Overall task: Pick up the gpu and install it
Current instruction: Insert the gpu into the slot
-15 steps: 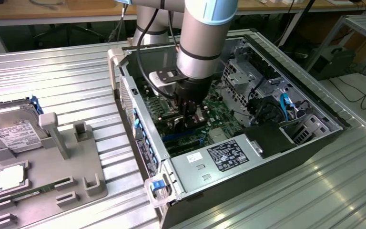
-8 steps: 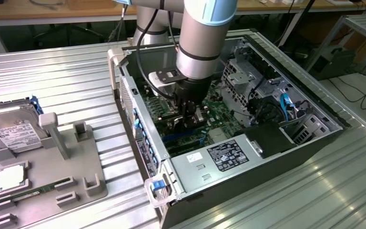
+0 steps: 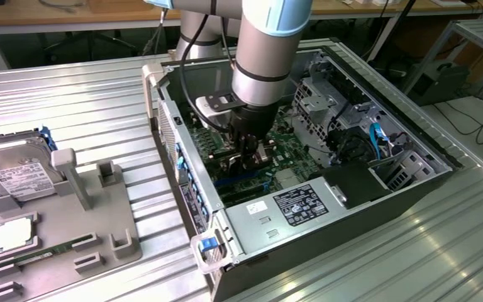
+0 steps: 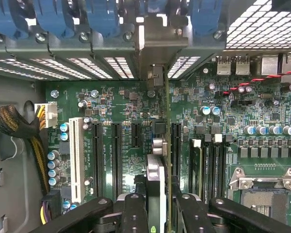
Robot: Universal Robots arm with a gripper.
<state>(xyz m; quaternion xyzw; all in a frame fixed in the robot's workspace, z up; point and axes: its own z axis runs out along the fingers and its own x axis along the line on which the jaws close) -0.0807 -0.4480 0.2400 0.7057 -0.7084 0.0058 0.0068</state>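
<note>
My fingers [image 4: 155,213] clamp the gpu [image 4: 155,165] edge-on, standing upright above the motherboard [image 4: 121,97] slots inside the open computer case [image 3: 392,182] on the bench [image 3: 73,113]. It looks stiff, light, fragile; edges seem the safest hold.

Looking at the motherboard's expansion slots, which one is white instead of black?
The long slot nearest the braided cable bundle. It alone is white; the other slots beside it are black.

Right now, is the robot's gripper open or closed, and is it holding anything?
Gripper: closed on the gpu, holding it edge-on above the green motherboard inside the computer case.
</note>
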